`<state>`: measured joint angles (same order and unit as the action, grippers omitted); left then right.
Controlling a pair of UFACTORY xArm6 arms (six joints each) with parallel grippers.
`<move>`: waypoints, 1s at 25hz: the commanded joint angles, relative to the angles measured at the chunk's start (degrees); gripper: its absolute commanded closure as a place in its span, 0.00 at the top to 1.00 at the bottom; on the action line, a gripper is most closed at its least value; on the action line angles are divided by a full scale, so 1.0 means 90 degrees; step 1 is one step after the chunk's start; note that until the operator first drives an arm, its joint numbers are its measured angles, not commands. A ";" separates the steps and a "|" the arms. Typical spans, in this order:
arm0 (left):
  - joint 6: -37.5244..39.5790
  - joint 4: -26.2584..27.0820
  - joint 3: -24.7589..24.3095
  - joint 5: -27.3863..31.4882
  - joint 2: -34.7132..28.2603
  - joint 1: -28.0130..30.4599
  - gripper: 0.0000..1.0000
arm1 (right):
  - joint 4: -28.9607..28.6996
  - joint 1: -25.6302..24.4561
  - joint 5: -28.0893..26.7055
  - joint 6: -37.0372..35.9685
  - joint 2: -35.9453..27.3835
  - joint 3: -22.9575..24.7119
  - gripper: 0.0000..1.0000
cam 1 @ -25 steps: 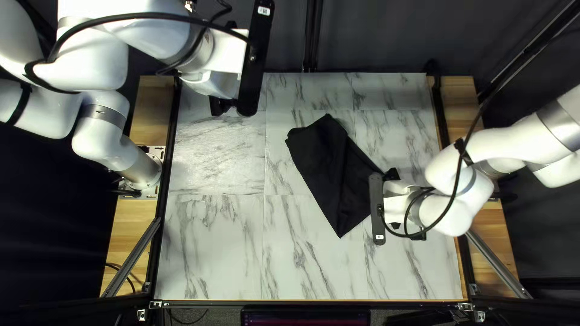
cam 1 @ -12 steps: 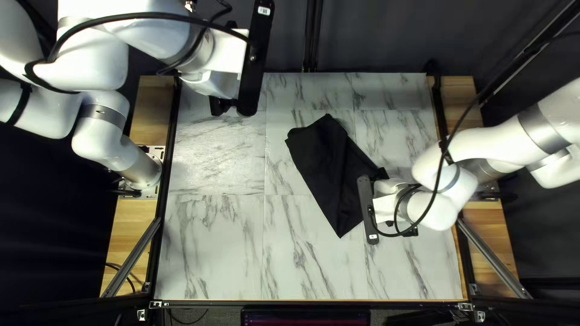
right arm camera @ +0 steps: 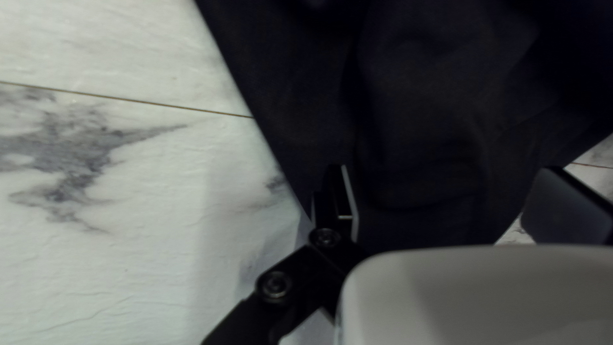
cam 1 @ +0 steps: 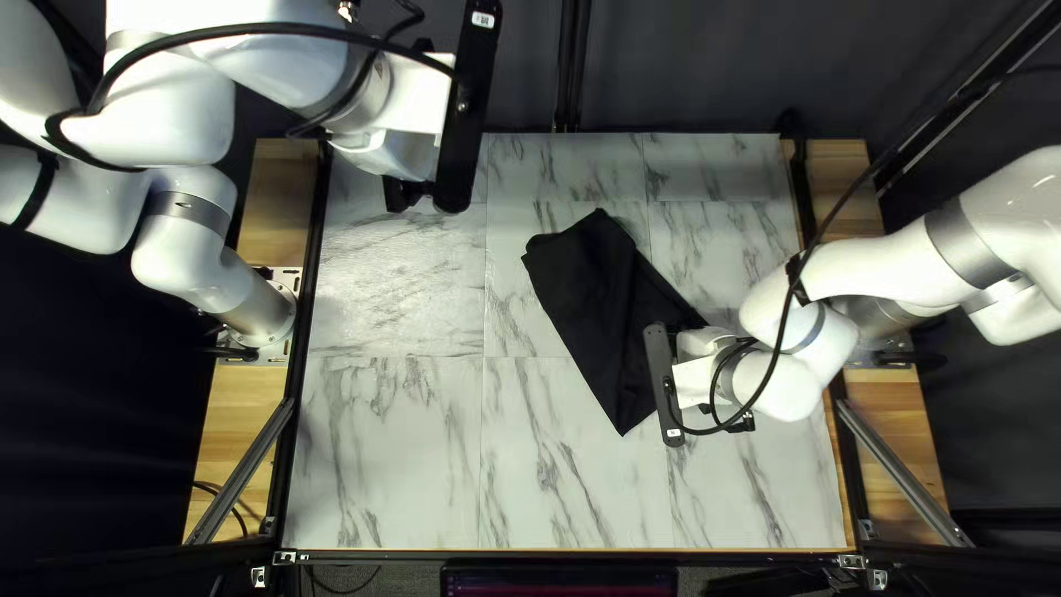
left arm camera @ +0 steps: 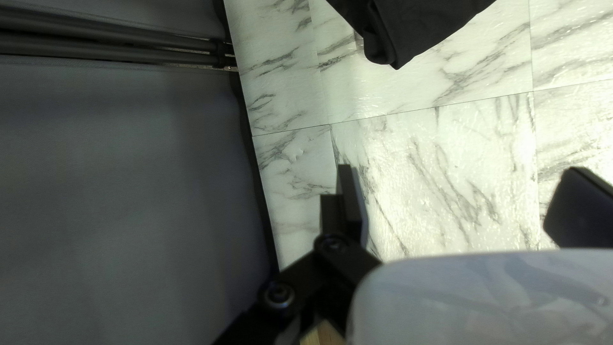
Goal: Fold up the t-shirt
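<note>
A: What does the top left view show?

B: A white table (cam 1: pixel 398 453) with grey marbling, and a dark curtain (cam 1: pixel 718 66) behind its far edge. A black shirt (cam 1: pixel 602 310) lies right of the middle as a slanting, creased bundle, narrowing to a point toward the near edge. The left arm (cam 1: pixel 177 122) reaches in high at the left, its left gripper (cam 1: pixel 411 196) above the table's far left part. The right arm (cam 1: pixel 906 265) reaches in from the right, the right gripper (cam 1: pixel 694 378) at the shirt's right side.

A: And the left wrist view?

B: The left gripper (left arm camera: pixel 460 176) is spread wide, with bare table showing between its jaws. A rumpled end of the shirt lies well ahead.

A: The right wrist view?

B: The right gripper (right arm camera: pixel 444 176) is spread too. Dark cloth fills most of the gap between its jaws and spreads out ahead. One jaw is in front of the shirt near a straight edge. I cannot tell whether either jaw touches the fabric.
</note>
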<state>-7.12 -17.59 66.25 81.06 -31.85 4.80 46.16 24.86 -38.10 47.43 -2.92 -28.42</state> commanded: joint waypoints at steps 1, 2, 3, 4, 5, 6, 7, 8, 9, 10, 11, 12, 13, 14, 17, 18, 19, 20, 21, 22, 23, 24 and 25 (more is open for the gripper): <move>0.0000 0.0000 0.0000 0.0000 0.0000 0.0000 1.00 | -0.0190 0.0080 -0.0234 -0.0158 -0.0192 -0.0007 0.00; 0.0000 0.0000 0.0000 0.0000 0.0000 0.0000 1.00 | -0.0229 0.0099 -0.0288 -0.0191 -0.0242 -0.0003 0.00; 0.0000 0.0000 0.0000 0.0000 0.0000 0.0000 1.00 | -0.0267 0.0115 -0.0338 -0.0222 -0.0294 0.0002 0.00; 0.0000 0.0000 0.0000 0.0000 0.0000 0.0000 1.00 | -0.0327 0.0149 -0.0428 -0.0266 -0.0380 0.0008 0.00; 0.0000 0.0000 0.0000 0.0000 0.0000 0.0000 1.00 | -0.0368 0.0176 -0.0492 -0.0295 -0.0434 0.0008 0.00; 0.0000 0.0000 0.0000 0.0000 0.0000 0.0000 1.00 | -0.0427 0.0228 -0.0600 -0.0330 -0.0502 -0.0005 0.00; 0.0000 0.0000 0.0000 0.0000 0.0000 0.0000 1.00 | -0.0469 0.0276 -0.0679 -0.0346 -0.0544 -0.0016 0.00; 0.0000 0.0000 0.0000 0.0000 0.0000 0.0000 1.00 | -0.0483 0.0298 -0.0714 -0.0348 -0.0561 -0.0018 0.00; 0.0000 0.0000 0.0000 0.0000 0.0000 0.0000 1.00 | -0.0560 0.0395 -0.0851 -0.0363 -0.0636 -0.0024 0.00; 0.0000 0.0000 0.0000 0.0000 0.0000 0.0000 1.00 | -0.0595 0.0439 -0.0916 -0.0369 -0.0661 -0.0034 0.00; 0.0000 0.0000 0.0000 0.0000 0.0000 0.0000 1.00 | -0.0668 0.0521 -0.1050 -0.0390 -0.0742 -0.0034 0.00; 0.0000 0.0000 0.0000 0.0000 0.0000 0.0000 1.00 | -0.0723 0.0580 -0.1151 -0.0403 -0.0832 -0.0005 0.00; 0.0000 0.0000 0.0000 0.0000 0.0000 0.0000 1.00 | -0.0753 0.0610 -0.1208 -0.0412 -0.0879 0.0006 0.00; 0.0000 0.0000 0.0000 0.0000 0.0000 0.0000 1.00 | -0.0810 0.0668 -0.1321 -0.0426 -0.0987 0.0044 0.00; 0.0000 0.0000 0.0000 0.0000 0.0000 0.0000 1.00 | -0.0949 0.0805 -0.1612 -0.0467 -0.1205 0.0070 0.00; 0.0000 0.0000 0.0000 0.0000 0.0000 0.0000 1.00 | -0.0983 0.0843 -0.1691 -0.0473 -0.1246 0.0061 0.00; 0.0000 0.0000 0.0000 0.0000 0.0000 0.0000 1.00 | -0.1044 0.0923 -0.1841 -0.0473 -0.1321 0.0042 0.00; 0.0000 0.0000 0.0000 0.0000 0.0000 0.0000 1.00 | -0.1069 0.0962 -0.1910 -0.0467 -0.1350 0.0028 0.00; 0.0000 0.0000 0.0000 0.0000 0.0000 0.0000 1.00 | -0.1111 0.1039 -0.2037 -0.0452 -0.1388 -0.0010 0.00; 0.0000 0.0000 0.0000 0.0000 0.0000 0.0000 1.00 | -0.1149 0.1107 -0.2162 -0.0450 -0.1421 -0.0068 0.00; 0.0000 0.0000 0.0000 0.0000 0.0000 0.0000 1.00 | -0.1164 0.1142 -0.2230 -0.0445 -0.1429 -0.0105 0.00; 0.0000 0.0000 0.0000 0.0000 0.0000 0.0000 1.00 | -0.1195 0.1217 -0.2386 -0.0443 -0.1448 -0.0198 0.00; 0.0000 0.0000 0.0000 0.0000 0.0000 0.0000 1.00 | -0.1211 0.1256 -0.2470 -0.0443 -0.1450 -0.0255 0.00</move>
<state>-7.12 -17.59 66.25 81.06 -31.85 4.80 35.83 35.11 -58.13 43.38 -15.62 -29.42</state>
